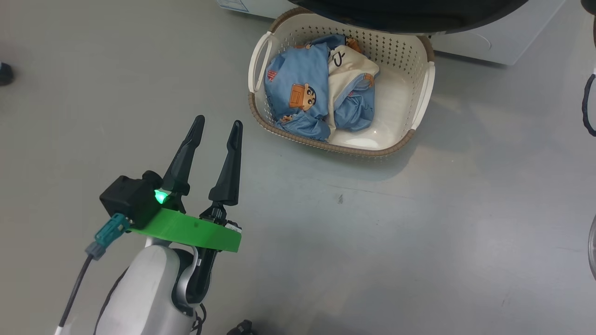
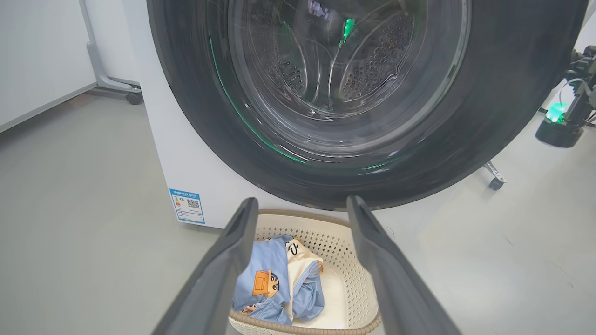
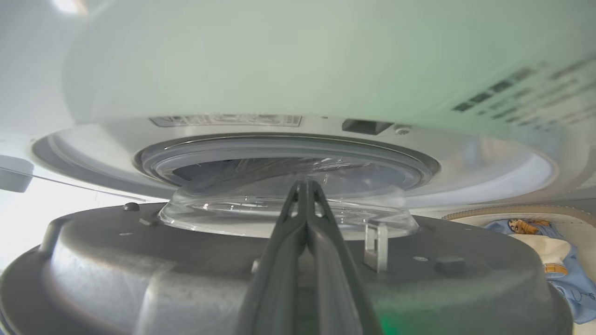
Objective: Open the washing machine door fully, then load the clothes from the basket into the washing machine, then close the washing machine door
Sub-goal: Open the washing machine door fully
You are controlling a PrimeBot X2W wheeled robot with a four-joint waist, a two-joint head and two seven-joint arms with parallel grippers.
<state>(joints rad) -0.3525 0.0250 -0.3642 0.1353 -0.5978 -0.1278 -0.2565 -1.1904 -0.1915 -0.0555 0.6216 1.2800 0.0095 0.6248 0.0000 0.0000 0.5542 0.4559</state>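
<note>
The basket point(image 1: 344, 148) stands on the floor below the washing machine door point(image 1: 409, 14), holding the clothes point(image 1: 298, 88), blue cartoon-print pieces around a cream one. My left gripper point(image 1: 219, 122) is open and empty, low and to the left of the basket, fingers pointing toward it. In the left wrist view this gripper point(image 2: 301, 202) frames the basket point(image 2: 344, 279) and clothes point(image 2: 265, 279) under the door's black rim point(image 2: 465, 153). My right gripper point(image 3: 305, 184) is shut on nothing, lying over the door's grey inner face point(image 3: 139, 260), which stands apart from the washing machine's gasket point(image 3: 288, 144).
The white washing machine point(image 2: 186, 153) carries a blue label sticker point(image 2: 187, 205) low on its front. A wheeled stand point(image 2: 134, 97) stands beside a white wall to its left. A small dark object point(image 1: 5, 73) lies at the floor's left edge. Grey floor surrounds the basket.
</note>
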